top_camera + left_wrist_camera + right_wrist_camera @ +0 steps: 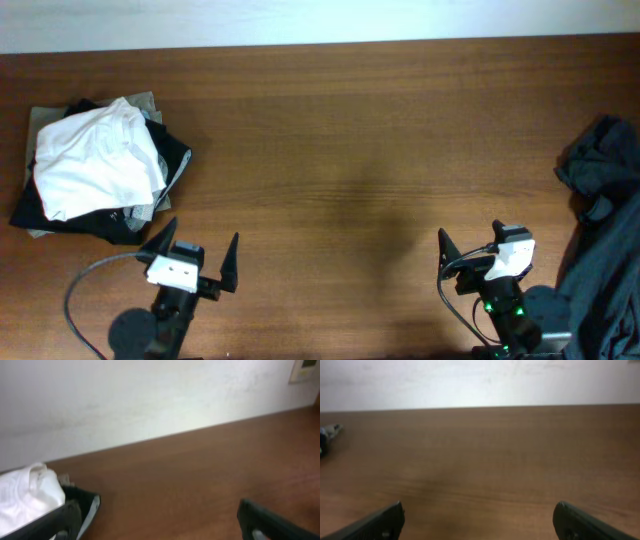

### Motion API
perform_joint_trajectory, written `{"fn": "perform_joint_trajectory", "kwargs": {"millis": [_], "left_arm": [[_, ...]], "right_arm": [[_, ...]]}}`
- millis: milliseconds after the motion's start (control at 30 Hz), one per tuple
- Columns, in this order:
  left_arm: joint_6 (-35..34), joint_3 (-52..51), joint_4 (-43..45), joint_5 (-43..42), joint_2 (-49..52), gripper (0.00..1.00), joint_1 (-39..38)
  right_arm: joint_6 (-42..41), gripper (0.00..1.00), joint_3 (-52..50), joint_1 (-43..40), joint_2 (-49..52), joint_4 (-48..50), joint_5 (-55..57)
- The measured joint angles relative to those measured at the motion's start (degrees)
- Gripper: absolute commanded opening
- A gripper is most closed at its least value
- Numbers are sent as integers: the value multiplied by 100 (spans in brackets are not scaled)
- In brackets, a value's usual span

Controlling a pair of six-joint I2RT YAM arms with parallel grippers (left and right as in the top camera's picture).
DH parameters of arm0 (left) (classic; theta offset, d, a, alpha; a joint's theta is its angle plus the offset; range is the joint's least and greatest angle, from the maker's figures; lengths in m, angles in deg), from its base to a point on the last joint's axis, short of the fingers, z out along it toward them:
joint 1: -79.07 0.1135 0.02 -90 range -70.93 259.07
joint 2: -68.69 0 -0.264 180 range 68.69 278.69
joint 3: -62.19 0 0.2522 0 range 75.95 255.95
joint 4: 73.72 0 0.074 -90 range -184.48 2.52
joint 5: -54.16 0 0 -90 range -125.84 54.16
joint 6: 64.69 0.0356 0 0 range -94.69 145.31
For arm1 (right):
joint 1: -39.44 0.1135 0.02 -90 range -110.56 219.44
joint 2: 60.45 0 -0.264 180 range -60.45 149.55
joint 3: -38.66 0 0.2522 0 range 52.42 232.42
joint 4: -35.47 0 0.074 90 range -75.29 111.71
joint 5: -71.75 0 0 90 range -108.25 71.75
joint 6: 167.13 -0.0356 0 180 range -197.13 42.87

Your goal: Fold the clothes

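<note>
One crumpled dark T-shirt (605, 250) stretches near-to-far along the table's (350, 150) right edge.

We find no text that we can read in any view. On the bunched dark T-shirt (606, 165) we make out no lettering. The pale plate on the wall (304, 370), seen by the left wrist camera, is too blurred for us to read.

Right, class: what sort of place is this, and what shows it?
Probably a robotics lab bench: a left gripper and right gripper at a wooden table, a stack of folded clothes, a crumpled dark T-shirt.
</note>
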Motion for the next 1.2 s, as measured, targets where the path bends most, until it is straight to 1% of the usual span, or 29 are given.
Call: {"fn": "perform_joint_trajectory", "kwargs": {"millis": [33,67,100,133,167,233,267,300,333,400,433,500,567,633,733,833,900,1033,1200], "left_arm": [[-2,428,-269,-7,468,99,0],[-2,616,-378,-4,697,99,0],[-2,1342,-835,-13,1624,99,0],[-2,1718,-1156,-13,2098,99,0],[-2,2483,-1582,-20,2997,99,-7],[-4,3609,-2472,-20,4234,99,-15],[-2,3971,-2732,-20,4629,99,-15],[-2,4393,-3156,-20,5066,99,-17],[-2,4760,-3355,-22,5453,99,-17],[-2,5235,-3633,-22,6015,99,-17],[-11,5296,-3644,-46,6131,99,-17],[-70,5313,-3689,-393,6196,99,-17],[-96,5340,-3722,-546,6196,99,-17],[-118,5362,-4059,-616,6196,99,-17],[-129,5375,-4527,-553,6196,99,-17],[-129,5375,-4562,-466,6196,99,-28],[-129,5375,-4562,-391,6196,99,-190],[-133,5375,-4505,4,6247,99,-966],[-258,5375,-4319,140,6535,99,-1652]], "right_arm": [[-55,99,446,0,439,-389,-2],[-79,99,874,0,896,-693,-2],[-96,99,1342,0,1421,-929,-4],[-105,99,1729,-2,1823,-1257,0],[-122,99,2476,0,2741,-1554,-22],[-151,98,3375,0,3840,-2315,-26],[-162,99,3679,0,4214,-2494,-28],[-175,99,4127,0,4791,-2903,-37],[-181,99,4360,0,5145,-3036,-44],[-186,99,4819,0,5873,-3449,-413],[-179,99,4887,-2,6061,-3506,-529],[-184,99,4931,-68,6513,-3589,-710],[-214,99,5226,-411,7189,-3871,-789],[-223,99,5418,-636,7635,-3963,-789],[-225,99,5637,-671,7700,-4000,-791],[-225,99,5724,-673,7698,-4015,-767],[-234,99,5724,-675,7698,-4015,-662],[-638,99,5724,-715,7698,-3936,-321],[-984,99,5727,-1467,7698,-3910,-245]]}}
